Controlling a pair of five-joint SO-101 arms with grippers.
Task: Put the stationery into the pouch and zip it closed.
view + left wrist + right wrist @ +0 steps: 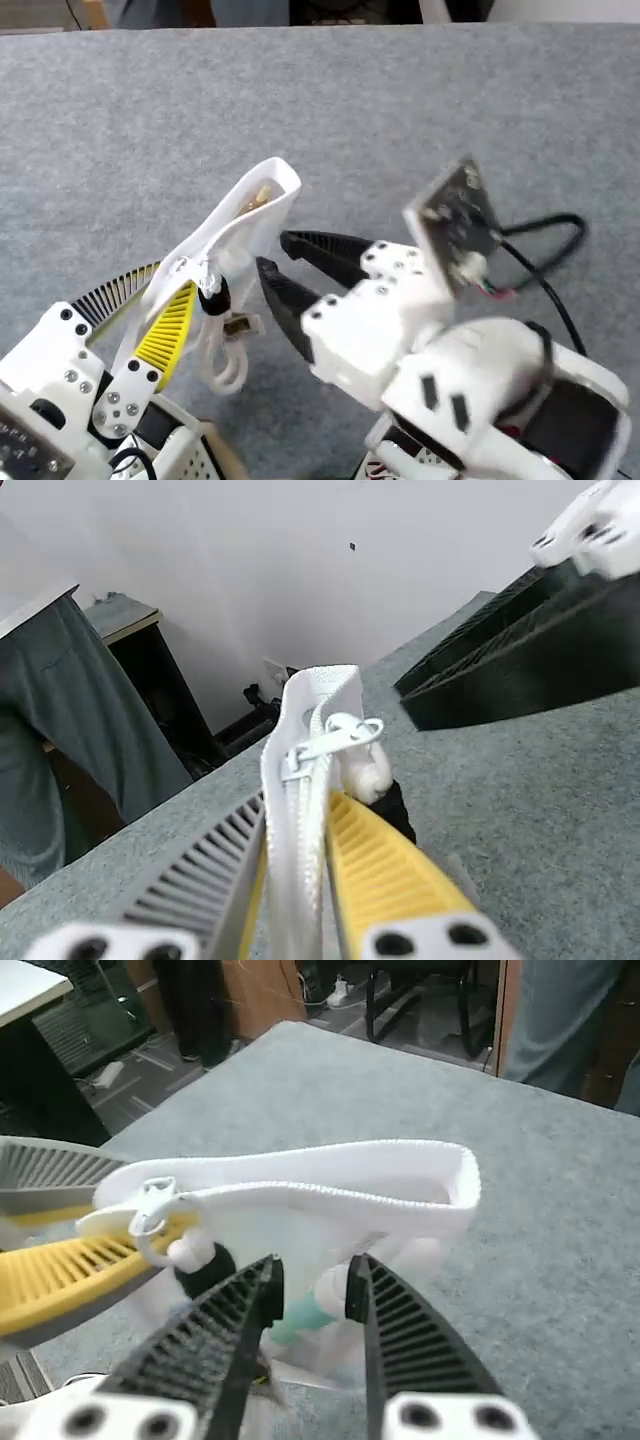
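From above: holds the pouch [250, 215] mouth-up over the grey surface [450, 90], pinched in the left hand [178, 280], probably to steady it for zipping. From the left wrist: clamps beside the zipper pull [335, 742]; white wall [300, 580], dark cabinet [160, 690] behind. From the right wrist: spreads the right hand [312, 1270] beside the pouch, stationery [300, 1315] inside.

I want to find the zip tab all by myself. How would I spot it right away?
Look at the grey table, then the white pouch held up in the yellow-and-grey pincer. Along its top edge, near that pincer's tips, sits the zip tab: a small white tag with a ring end, unlike the round white bead beside it.
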